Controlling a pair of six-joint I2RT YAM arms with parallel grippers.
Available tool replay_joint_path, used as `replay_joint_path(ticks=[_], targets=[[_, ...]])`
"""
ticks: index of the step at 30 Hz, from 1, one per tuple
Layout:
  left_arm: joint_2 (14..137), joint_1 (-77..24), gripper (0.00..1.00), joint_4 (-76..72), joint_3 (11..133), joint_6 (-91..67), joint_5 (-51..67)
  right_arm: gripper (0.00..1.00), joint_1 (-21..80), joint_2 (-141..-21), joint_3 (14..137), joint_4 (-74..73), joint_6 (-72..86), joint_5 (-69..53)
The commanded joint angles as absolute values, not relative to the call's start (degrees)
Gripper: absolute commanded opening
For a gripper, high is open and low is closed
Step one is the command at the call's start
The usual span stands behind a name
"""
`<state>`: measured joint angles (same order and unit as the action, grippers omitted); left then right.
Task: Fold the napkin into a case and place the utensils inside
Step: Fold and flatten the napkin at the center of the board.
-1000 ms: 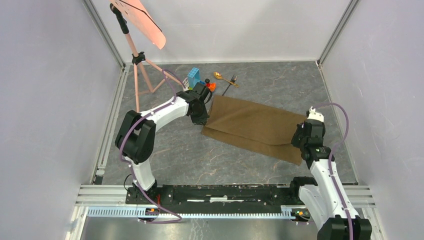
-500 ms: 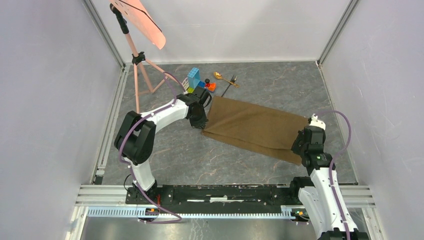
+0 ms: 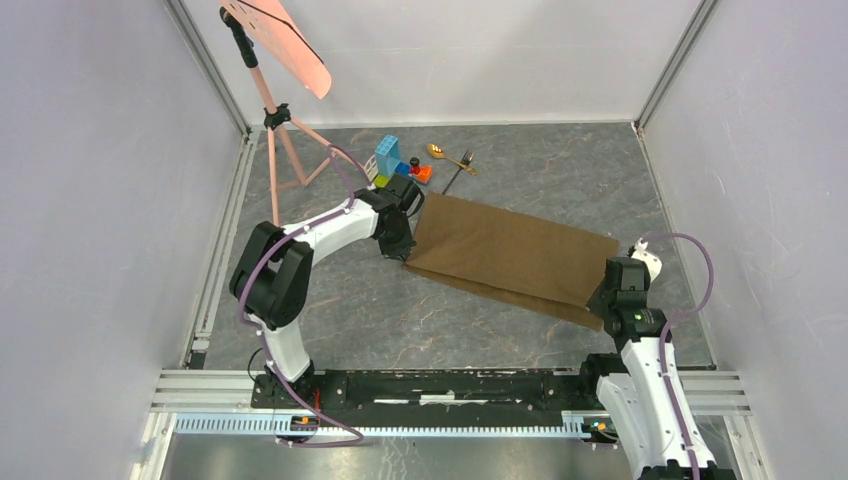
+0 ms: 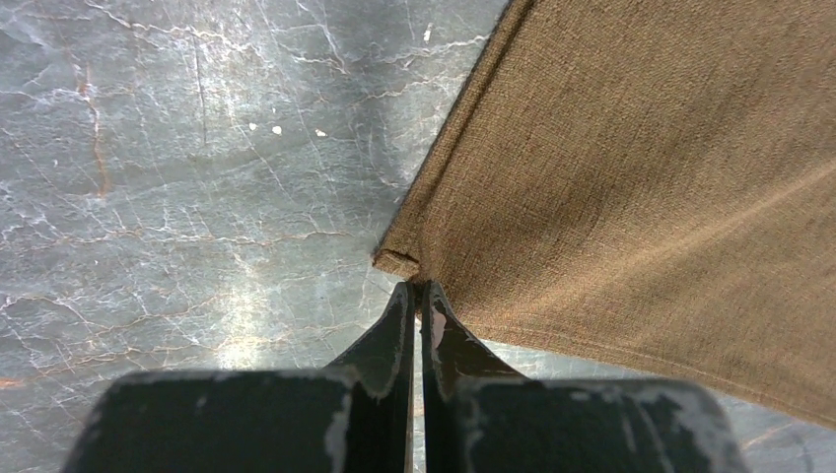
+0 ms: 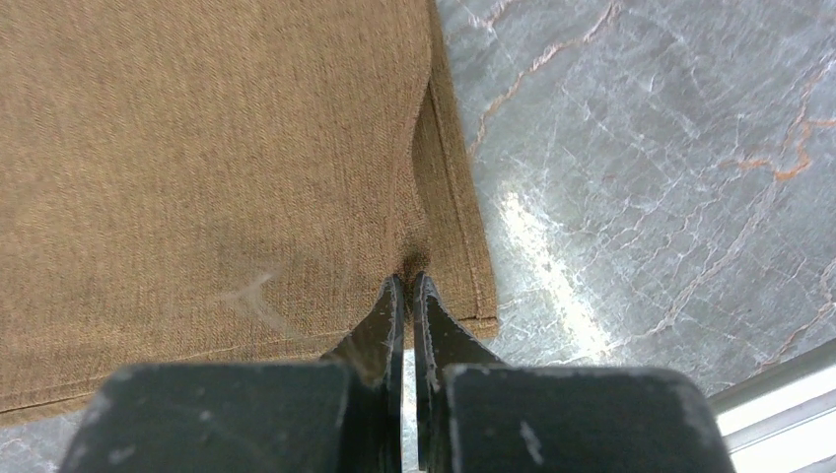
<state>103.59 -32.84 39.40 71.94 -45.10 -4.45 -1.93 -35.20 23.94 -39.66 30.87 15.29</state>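
The brown napkin (image 3: 505, 255) lies folded on the grey marble table, long side running left to right. My left gripper (image 3: 403, 250) is shut on the napkin's near left corner (image 4: 399, 262). My right gripper (image 3: 603, 300) is shut on the napkin near its near right corner (image 5: 434, 246). The gold spoon (image 3: 447, 155) and the dark fork (image 3: 460, 169) lie crossed on the table beyond the napkin's far left corner, the fork's handle end touching its far edge.
Colourful toy blocks (image 3: 397, 163) sit just left of the utensils, close behind my left wrist. A pink stand (image 3: 285, 150) with a paddle stands at the back left. White walls enclose the table; a metal rail (image 3: 450, 385) runs along the near edge.
Both grippers have drawn the napkin's upper layer toward the near edge, the right one farther toward the near right. The folded napkin looks about as flat and wide as before.
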Motion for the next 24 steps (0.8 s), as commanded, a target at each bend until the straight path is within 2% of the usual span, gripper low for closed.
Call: replay_joint_path(ticks=[1, 18, 24], targets=[[106.0, -33.1, 0.02, 40.9, 72.6, -43.5, -5.5, 0.00, -2.0, -35.8, 21.9, -37.5, 32.4, 16.6], [106.0, -33.7, 0.02, 43.5, 73.5, -43.4, -7.9, 0.00, -2.0, -38.5, 18.8, -35.7, 34.2, 17.0], [105.9, -33.7, 0.02, 43.6, 73.9, -43.4, -7.9, 0.00, -2.0, -36.0, 19.4, -37.4, 35.1, 18.4]])
